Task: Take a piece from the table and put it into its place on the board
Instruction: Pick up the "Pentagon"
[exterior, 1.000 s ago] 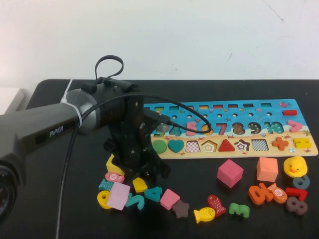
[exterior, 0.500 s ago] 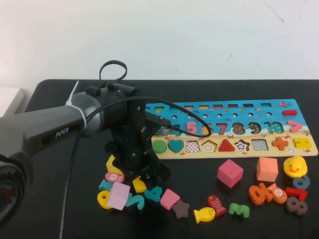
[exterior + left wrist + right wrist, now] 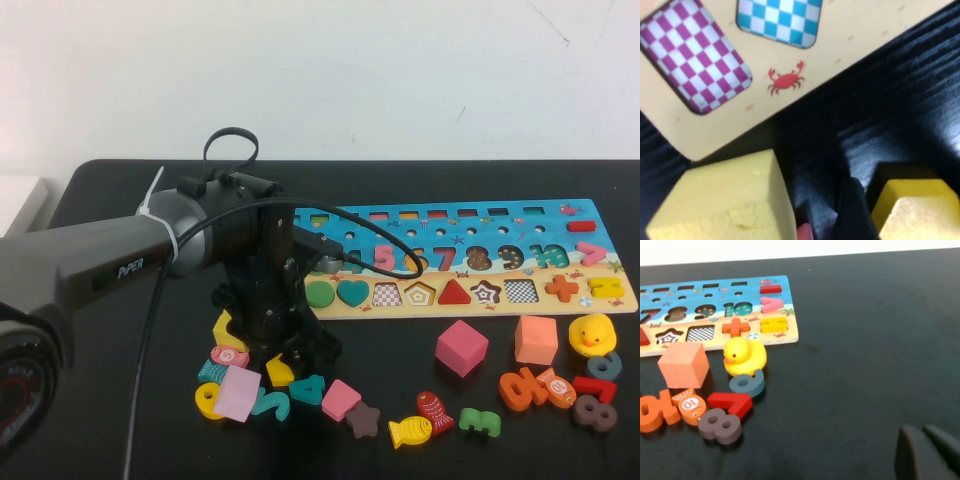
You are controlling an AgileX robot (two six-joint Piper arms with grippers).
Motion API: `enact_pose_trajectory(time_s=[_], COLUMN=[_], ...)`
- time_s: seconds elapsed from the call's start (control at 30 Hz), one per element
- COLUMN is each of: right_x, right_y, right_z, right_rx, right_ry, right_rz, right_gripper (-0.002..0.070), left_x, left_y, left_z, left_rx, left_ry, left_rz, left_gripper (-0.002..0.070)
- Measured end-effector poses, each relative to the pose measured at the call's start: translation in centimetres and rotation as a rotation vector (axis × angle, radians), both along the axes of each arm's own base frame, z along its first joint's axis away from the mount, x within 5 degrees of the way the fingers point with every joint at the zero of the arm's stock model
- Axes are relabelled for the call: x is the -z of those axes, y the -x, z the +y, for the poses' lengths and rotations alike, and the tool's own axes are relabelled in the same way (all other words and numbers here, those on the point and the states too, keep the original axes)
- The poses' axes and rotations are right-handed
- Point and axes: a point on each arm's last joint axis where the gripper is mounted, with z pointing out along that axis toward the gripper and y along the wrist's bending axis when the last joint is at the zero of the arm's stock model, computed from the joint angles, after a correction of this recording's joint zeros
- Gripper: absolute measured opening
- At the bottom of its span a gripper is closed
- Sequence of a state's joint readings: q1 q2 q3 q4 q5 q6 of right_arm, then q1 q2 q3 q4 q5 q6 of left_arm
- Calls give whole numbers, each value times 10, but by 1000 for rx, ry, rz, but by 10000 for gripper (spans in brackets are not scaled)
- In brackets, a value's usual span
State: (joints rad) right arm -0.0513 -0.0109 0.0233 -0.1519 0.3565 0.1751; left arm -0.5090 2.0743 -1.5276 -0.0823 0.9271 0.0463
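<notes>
The left pincer [image 3: 290, 352] hangs just above the piece [image 3: 281, 371] on the surface [image 3: 400, 340]; I cannot tell its opening. The right pincer [image 3: 930, 452] rests with its tips together.

Matt black bench [image 3: 900, 95] shows fine grain. My left gripper [image 3: 290, 352] hangs over the small yellow pentagon block [image 3: 912, 212], painted wood, slightly rough; the printed blue puzzle board [image 3: 765, 95] is smooth.
</notes>
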Motion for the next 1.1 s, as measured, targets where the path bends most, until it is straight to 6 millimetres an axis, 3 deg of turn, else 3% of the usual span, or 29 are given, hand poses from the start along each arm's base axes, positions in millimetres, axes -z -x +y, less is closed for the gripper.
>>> enact_pose_trajectory(time_s=[0.57, 0.73, 0.93, 1.1], right_x=[0, 0, 0, 0], right_y=[0, 0, 0, 0], right_z=[0, 0, 0, 0], right_rx=[0, 0, 0, 0], right_ry=[0, 0, 0, 0], right_rz=[0, 0, 0, 0], right_gripper=[19, 18, 19, 18], left_x=[1, 1, 1, -17], left_y=[5, 6, 6, 10], left_z=[3, 3, 3, 3], left_rx=[-24, -40, -45, -6], left_ry=[-27, -31, -34, -1], left_rz=[56, 67, 74, 52], left_gripper=[403, 321, 321, 321])
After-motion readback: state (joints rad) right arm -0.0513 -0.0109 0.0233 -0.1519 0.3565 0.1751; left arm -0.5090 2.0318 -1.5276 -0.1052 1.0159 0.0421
